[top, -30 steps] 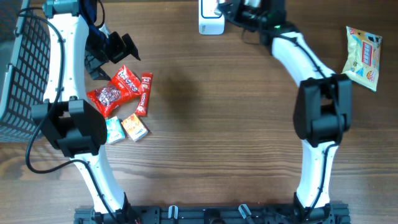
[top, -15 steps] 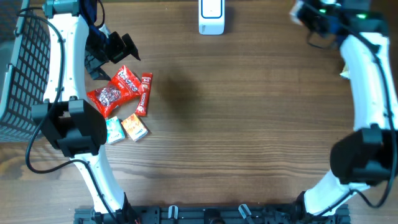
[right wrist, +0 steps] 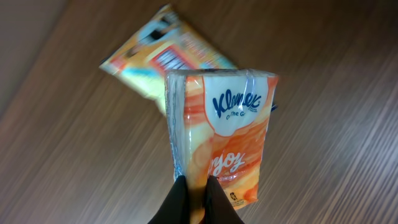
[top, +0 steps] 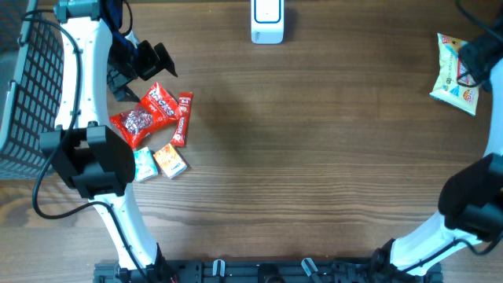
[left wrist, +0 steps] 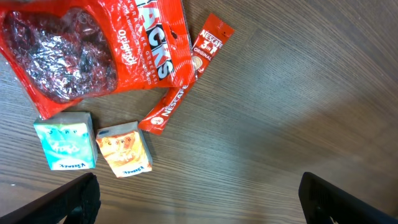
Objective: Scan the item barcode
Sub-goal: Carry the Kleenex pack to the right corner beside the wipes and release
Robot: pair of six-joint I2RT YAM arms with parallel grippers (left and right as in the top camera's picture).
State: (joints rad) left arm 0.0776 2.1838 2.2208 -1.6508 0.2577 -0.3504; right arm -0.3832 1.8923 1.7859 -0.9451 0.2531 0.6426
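The brown wooden bench (top: 314, 157) has a white scanner (top: 267, 22) at its far edge and a wire basket (top: 23, 94) on the left. The right gripper (right wrist: 196, 193) is closed tight on the bottom of an orange tissue pack (right wrist: 221, 134), holding it up over a yellow snack bag (right wrist: 165, 53) at the right edge, well apart from the scanner. The left gripper (top: 140, 69) is wide open and holds nothing, above a red candy bag (left wrist: 93, 50), a coffee stick (left wrist: 186, 81) and two small boxes (left wrist: 124, 149).

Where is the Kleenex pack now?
In the right wrist view, the Kleenex pack is held in the right hand, above the yellow snack bag, on the robot's right.
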